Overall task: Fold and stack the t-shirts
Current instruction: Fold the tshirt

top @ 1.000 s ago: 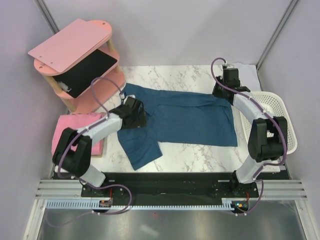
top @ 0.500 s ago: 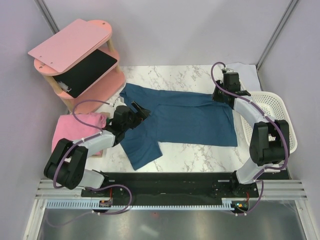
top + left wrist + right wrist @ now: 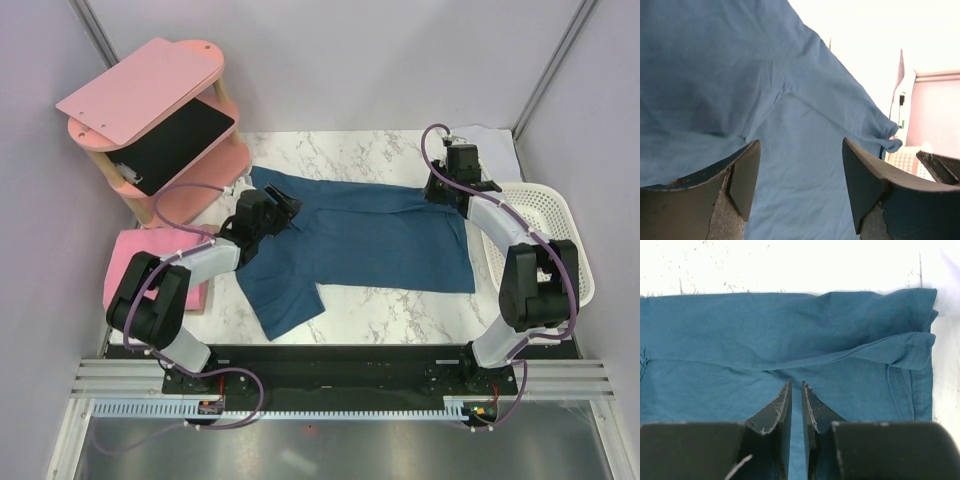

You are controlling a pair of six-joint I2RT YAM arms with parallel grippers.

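Two shirts are present. The teal t-shirt [image 3: 370, 240] lies spread across the marble table [image 3: 380, 150] in the centre of the overhead view, with one sleeve trailing toward the lower left. The pink t-shirt [image 3: 135, 262] sits folded at the table's left edge, below the pink shelf [image 3: 150, 100].

Left gripper [image 3: 285, 208]: positioned over the teal shirt's upper-left corner. Its jaws stand apart with nothing between them, and the cloth lies below.

Right gripper [image 3: 440, 185]: positioned at the shirt's upper-right corner, near the white basket [image 3: 570, 230]. Its fingers stand almost together with only a thin slit between them. Whether a layer of cloth is caught there cannot be told.

Assessment: the teal shirt is only partly folded.

Risks noted:
- If the left claw closes too high, it may miss the cloth or pinch only the top layer.
- If only one corner is secured when both arms lift, the shirt will skew and the fold line will run crooked.
- The ridge of doubled fabric by the right fingers may be pressed into the fold as a crease.
- The loose sleeve may drag and bunch underneath.
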